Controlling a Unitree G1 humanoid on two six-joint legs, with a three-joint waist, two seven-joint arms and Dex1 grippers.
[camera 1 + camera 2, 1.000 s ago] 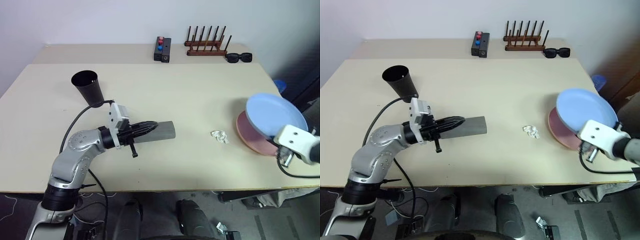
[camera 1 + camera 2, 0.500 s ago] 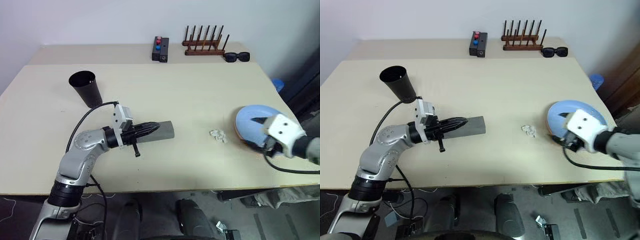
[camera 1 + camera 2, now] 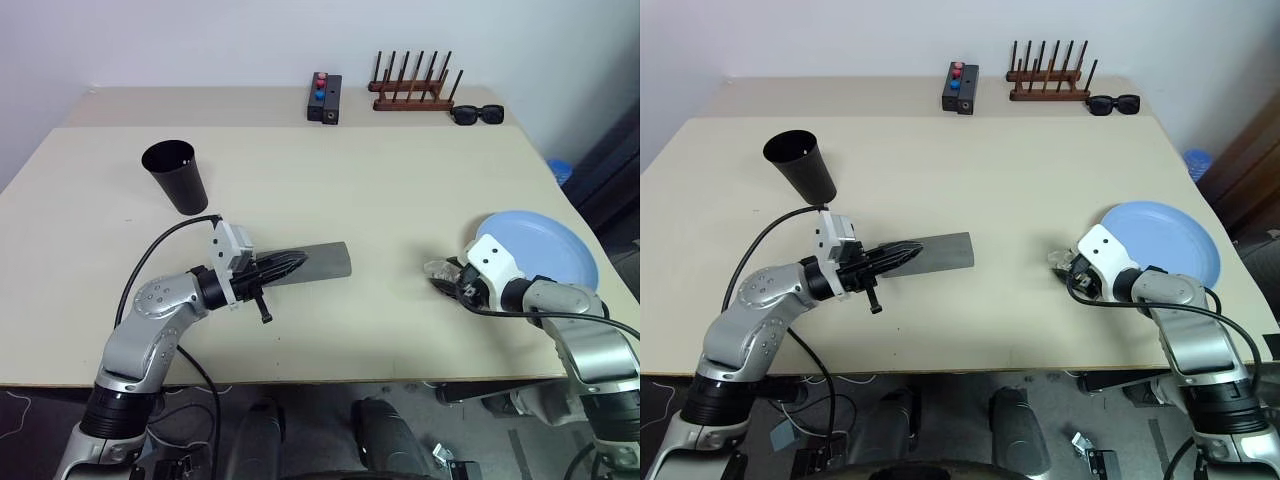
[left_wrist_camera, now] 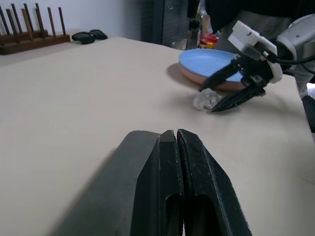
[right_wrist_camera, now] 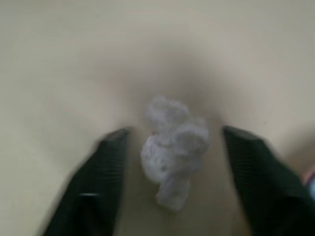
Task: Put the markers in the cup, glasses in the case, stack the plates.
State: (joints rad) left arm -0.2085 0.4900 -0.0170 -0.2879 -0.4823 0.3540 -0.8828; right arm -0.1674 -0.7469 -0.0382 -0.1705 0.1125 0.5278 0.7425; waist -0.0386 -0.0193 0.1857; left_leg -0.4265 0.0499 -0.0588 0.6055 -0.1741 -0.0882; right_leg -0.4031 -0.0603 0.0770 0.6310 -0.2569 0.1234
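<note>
**Mia:** Grey and soft-looking, that's the case (image 3: 318,262). It is lying flat on the counter (image 3: 360,170), near the middle. Why is the left gripper (image 3: 296,262) hovering over it?

**Ben:** The left gripper is squeezed shut, with its black fingers (image 4: 172,162) pressed together. They are hovering above the case. I think it is just staying in the air there, not pushing down on the case. I can see the glasses at the back of the counter, so they are not inside.

**Mia:** And the black cup (image 3: 176,176)?

**Ben:** It is standing upright, well behind the left arm. I cannot see into it, so I cannot tell if the markers are in there.

**Mia:** What about the plates?

**Ben:** The blue plate (image 3: 545,248) is lying on top of the pink plate (image 4: 197,77), by the right edge of the counter. You can see a pink rim peeking out underneath. I think that part is done.

**Mia:** So what is the right gripper (image 3: 445,277) doing?

**Ben:** It is pointing down at a little crumpled white scrap (image 5: 173,147), just beside the plates. Its fingers are standing apart, one on each side of the scrap, and not pinching it. I am guessing it is getting ready to grab it.

**Mia:** Could it go wrong?

**Ben:** Maybe. The scrap is small and light, so it could slip away.
</note>
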